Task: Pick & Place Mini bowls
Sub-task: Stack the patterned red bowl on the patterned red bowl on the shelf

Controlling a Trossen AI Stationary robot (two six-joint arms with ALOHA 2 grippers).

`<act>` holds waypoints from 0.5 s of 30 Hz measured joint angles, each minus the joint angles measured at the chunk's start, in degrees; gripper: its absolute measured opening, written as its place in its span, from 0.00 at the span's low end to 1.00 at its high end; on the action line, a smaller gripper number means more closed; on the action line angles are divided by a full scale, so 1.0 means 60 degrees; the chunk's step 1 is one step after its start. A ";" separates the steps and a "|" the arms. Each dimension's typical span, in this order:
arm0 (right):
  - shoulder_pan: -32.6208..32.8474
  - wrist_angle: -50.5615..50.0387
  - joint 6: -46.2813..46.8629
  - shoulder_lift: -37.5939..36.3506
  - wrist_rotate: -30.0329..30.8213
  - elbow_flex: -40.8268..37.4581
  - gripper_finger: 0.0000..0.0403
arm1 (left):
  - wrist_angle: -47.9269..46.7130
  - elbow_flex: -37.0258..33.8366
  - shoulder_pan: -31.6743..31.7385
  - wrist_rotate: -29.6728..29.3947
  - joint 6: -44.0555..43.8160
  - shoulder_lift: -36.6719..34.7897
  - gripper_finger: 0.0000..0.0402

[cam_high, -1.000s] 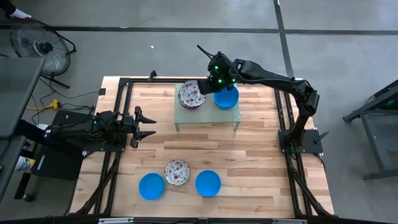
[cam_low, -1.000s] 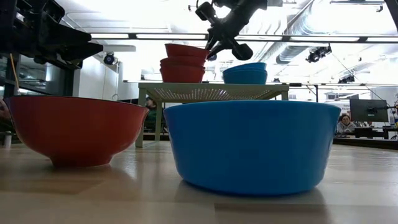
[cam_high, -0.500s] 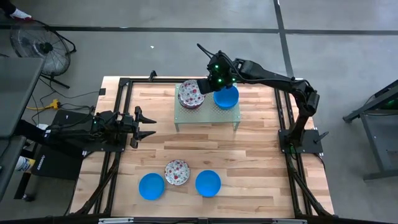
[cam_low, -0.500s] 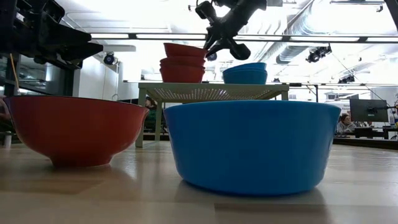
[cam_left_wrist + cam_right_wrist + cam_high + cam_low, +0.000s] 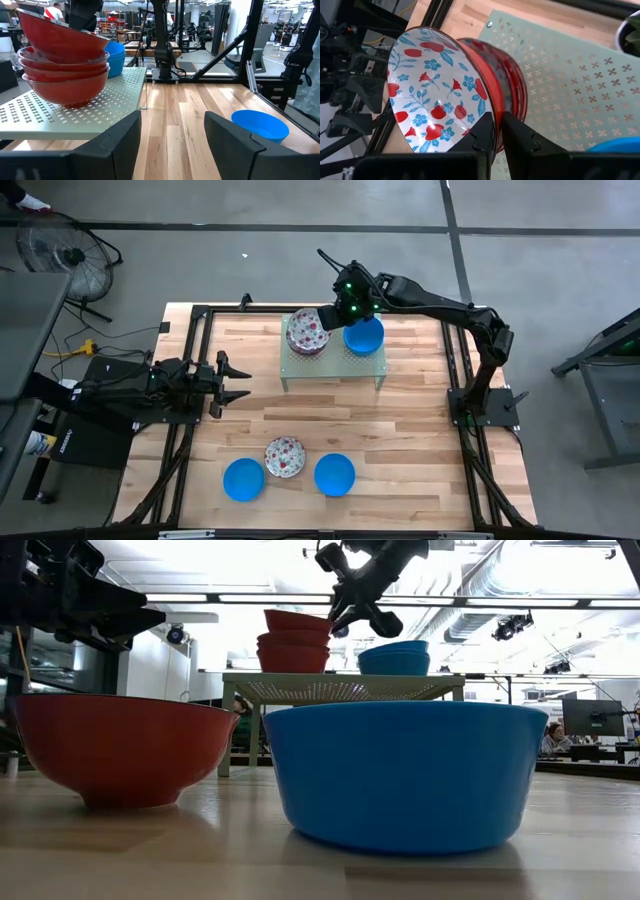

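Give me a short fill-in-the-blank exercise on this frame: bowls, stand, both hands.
1. The right hand pinches the rim of the top ____ bowl.
2. That stack sits on the green ____.
3. The bare tabletop holds ____ bowls.
4. The left hand is ____ and empty.

Missing: floral; stand; three; open

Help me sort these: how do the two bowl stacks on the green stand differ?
The floral stack is white inside with red outsides; the blue stack is solid blue. The floral stack's top bowl is tilted, pinched at its rim by the right tool; the blue stack lies flat, untouched. Both sit on the stand.
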 joint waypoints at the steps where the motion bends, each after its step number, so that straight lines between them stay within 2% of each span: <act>1: -0.0023 -0.0004 -0.0004 0.0009 -0.0066 0.0000 0.07 | -0.0002 0.0000 -0.0004 -0.0002 -0.0002 0.0000 0.53; 15: -0.0105 0.0000 -0.0158 0.0135 -0.0184 0.0000 0.07 | -0.0003 0.0000 -0.0004 0.0000 -0.0001 -0.0002 0.53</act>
